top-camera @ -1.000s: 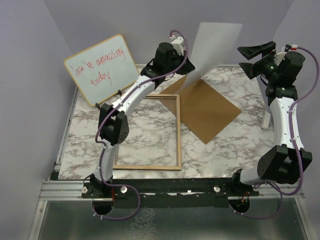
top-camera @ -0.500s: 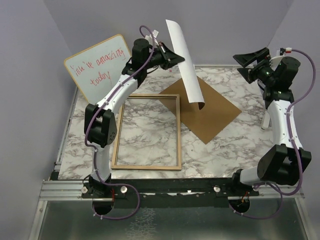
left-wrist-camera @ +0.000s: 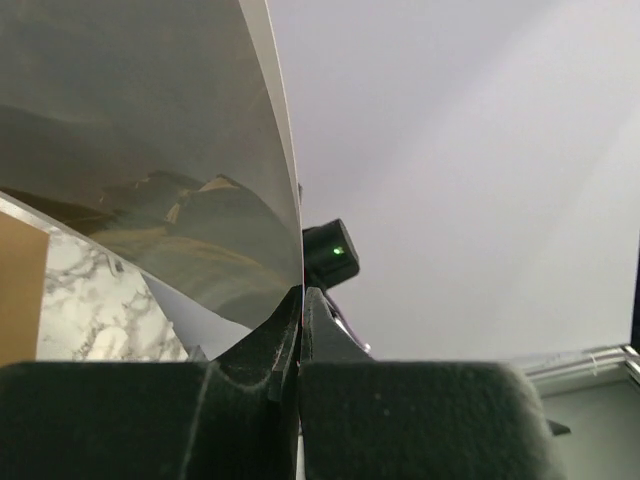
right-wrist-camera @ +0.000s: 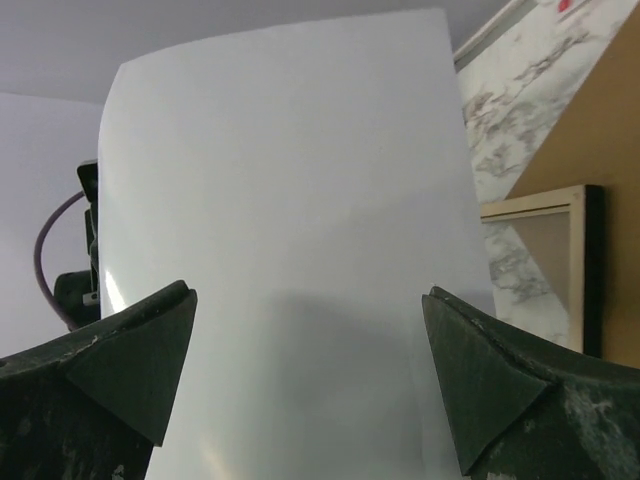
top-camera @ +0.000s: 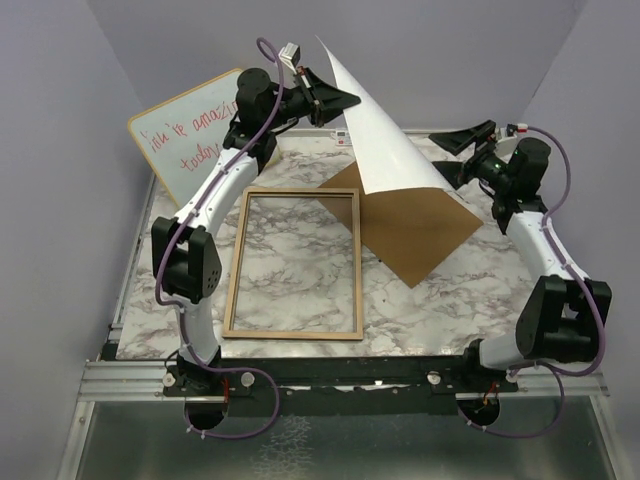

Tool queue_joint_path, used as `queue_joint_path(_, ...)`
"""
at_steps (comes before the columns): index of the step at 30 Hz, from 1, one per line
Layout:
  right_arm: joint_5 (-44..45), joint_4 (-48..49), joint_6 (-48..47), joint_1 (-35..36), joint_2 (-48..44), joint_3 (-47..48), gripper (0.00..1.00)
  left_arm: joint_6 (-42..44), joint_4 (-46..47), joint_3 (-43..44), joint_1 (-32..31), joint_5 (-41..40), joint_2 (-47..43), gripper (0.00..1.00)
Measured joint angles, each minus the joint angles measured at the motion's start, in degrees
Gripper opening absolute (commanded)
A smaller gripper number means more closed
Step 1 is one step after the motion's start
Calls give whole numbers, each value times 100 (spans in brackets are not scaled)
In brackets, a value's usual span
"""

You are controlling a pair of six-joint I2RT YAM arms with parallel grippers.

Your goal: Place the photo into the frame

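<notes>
The left end effector (top-camera: 348,100) pinches tight on the photo (top-camera: 385,145), a thin, bendy sheet showing its white back, up in the air past the far right corner of the frame (top-camera: 357,260). The frame, a thin pale-wood rectangle, lies flat on the marbled worktop (top-camera: 430,300). Right of the frame, the right end effector (top-camera: 456,154) gapes wide, holding nothing.

Overhead view faces down; both wrist views closely share the photo (right-wrist-camera: 290,200).
</notes>
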Motion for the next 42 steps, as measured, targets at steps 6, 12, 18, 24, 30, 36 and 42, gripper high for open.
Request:
queue_joint_path(6, -31, 901, 931, 437, 181, -144, 100, -98, 179, -216, 85, 293, -463, 0)
queue_joint_path(12, -42, 1346, 1508, 688, 350, -184, 100, -98, 459, -474, 396, 527, -1088, 0)
queue_joint_path(18, 22, 1950, 1991, 1060, 549, -308, 100, -114, 699, -481, 549, 643, -1303, 0)
queue_joint_path(24, 251, 2708, 2898, 1794, 898, -321, 100, -229, 852, -483, 555, 732, -1349, 0)
queue_joint_path(30, 476, 3775, 3915, 1941, 997, -378, 100, -289, 931, -485, 752, 787, -1486, 0)
queue_joint_path(36, 686, 4752, 4498, 1930, 997, -389, 95, -321, 1088, -590, 951, 824, -1709, 0)
queue_joint_path(42, 844, 5685, 4629, 1908, 1132, -387, 80, -337, 1185, -680, 1110, 901, -1725, 0)
